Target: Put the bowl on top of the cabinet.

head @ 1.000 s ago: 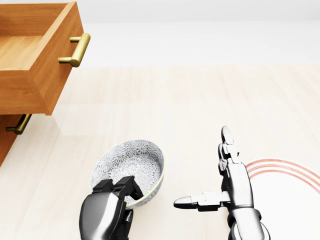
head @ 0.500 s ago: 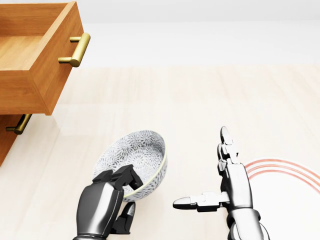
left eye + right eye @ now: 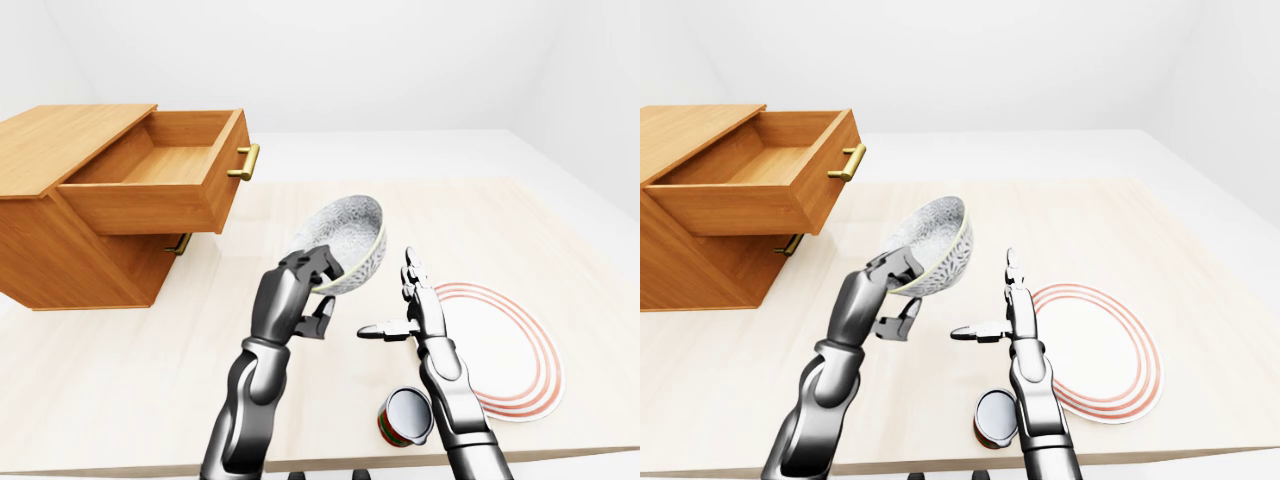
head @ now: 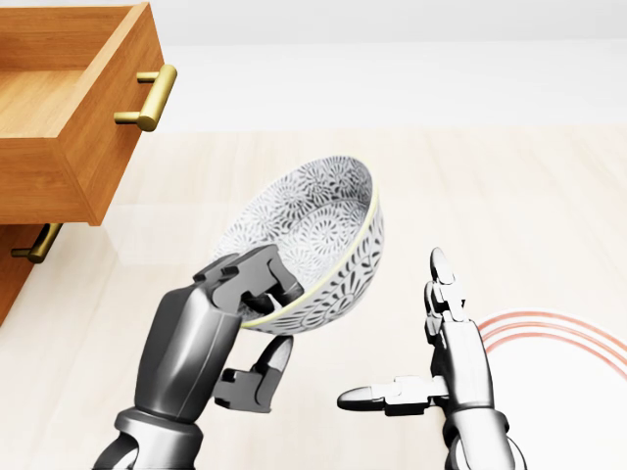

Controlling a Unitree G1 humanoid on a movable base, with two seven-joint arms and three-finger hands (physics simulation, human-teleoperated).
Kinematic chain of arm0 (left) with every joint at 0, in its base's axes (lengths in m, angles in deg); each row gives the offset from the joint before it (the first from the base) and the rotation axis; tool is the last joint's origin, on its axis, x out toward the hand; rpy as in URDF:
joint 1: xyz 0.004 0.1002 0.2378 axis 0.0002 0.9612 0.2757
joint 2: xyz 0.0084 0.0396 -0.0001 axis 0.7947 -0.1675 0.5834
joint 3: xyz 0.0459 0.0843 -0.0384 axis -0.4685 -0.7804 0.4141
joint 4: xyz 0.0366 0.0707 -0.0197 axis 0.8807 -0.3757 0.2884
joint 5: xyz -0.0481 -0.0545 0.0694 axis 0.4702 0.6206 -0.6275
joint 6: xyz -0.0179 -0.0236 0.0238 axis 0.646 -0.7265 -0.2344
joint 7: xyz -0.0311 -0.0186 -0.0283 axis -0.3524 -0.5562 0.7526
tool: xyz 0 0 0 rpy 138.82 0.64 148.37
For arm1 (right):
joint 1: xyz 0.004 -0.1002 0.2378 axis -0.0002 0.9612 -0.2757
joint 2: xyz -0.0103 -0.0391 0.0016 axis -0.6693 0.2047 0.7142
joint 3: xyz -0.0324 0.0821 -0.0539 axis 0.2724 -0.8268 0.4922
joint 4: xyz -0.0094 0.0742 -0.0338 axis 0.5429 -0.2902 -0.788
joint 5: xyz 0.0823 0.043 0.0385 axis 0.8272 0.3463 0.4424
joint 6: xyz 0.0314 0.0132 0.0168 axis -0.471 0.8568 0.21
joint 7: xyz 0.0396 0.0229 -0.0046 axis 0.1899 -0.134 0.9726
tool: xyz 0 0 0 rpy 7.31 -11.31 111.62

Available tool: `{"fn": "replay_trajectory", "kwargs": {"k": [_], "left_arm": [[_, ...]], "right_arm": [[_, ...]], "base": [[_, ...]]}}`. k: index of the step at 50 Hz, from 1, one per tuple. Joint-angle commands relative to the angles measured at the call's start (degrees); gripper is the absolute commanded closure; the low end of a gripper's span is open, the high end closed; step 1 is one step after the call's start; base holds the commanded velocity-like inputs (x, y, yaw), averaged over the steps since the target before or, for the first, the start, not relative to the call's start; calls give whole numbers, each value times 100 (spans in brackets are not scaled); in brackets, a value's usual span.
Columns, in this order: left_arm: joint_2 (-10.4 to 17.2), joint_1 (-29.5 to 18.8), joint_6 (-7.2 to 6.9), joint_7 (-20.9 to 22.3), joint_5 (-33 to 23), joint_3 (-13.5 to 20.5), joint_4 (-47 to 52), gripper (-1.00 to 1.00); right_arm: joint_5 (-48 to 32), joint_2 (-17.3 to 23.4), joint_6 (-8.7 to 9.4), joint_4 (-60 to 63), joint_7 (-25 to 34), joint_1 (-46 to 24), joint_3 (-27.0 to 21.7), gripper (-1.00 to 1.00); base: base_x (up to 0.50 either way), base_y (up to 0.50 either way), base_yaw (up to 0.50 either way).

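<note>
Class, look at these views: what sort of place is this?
Probably a bare simulated tabletop test scene with kitchenware: a pale wooden table carrying a wooden cabinet, a red-ringed plate and a patterned bowl, amid blank white walls.

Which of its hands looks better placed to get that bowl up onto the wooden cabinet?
The left hand. Its fingers already grip the bowl by the rim, and the cabinet lies on that side. The right hand is open and empty, nearer the plate.

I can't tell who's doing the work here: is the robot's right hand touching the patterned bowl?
Apart. In the head view, the right hand stands open beside the bowl, with bare table between them. Only the left hand grips the bowl's rim.
</note>
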Motion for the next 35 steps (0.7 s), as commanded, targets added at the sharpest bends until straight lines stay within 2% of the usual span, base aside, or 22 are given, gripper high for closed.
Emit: {"fn": "replay_trajectory", "kwargs": {"k": [1, 19, 21, 22, 25, 26, 27, 29, 31, 34, 35], "left_arm": [[-127, -532, 0, 646, 301, 166, 1093, 91], [-110, -1862, -14, 1369, 700, 752, 1844, 91], [-86, -2006, -180, 1420, 729, 803, 1916, 91], [-72, -2106, -307, 1481, 759, 847, 2002, 92], [-17, -2279, -500, 1541, 790, 914, 2079, 92], [12, -2406, -631, 1588, 841, 989, 2129, 92], [49, -2456, -659, 1574, 851, 1011, 2109, 91], [102, -2606, -816, 1598, 908, 1081, 2146, 92], [180, -2680, -831, 1576, 940, 1134, 2095, 91], [329, -2924, -1000, 1603, 1071, 1321, 2105, 91], [370, -2982, -1000, 1597, 1109, 1353, 2110, 91]], "right_arm": [[2, 0, -2, 7, 1, 4, 0, -100], [-4, -1, 7, 1, 3, -14, 5, -100], [-11, -2, 4, 9, 3, -6, 10, -100], [-15, -4, 27, 42, 3, 1, 16, -100], [-17, -3, 17, 21, 1, -6, 12, -100], [-18, -3, 15, 23, 4, -2, 14, -100], [-15, -2, 19, 29, 8, -1, 13, -100], [-14, -2, 32, 55, 10, 7, 12, -100], [-15, -2, 21, 35, 8, 0, 10, -100], [-24, -10, 18, 13, 2, -12, 22, -100], [-23, -10, 16, 7, 3, -13, 23, -100]], "base": [[0, 0, 0], [0, 0, 0], [0, 0, 0], [0, 0, 0], [0, 0, 0], [0, 0, 0], [0, 0, 0], [0, 0, 0], [0, 0, 0], [0, 0, 0], [0, 0, 0]]}}
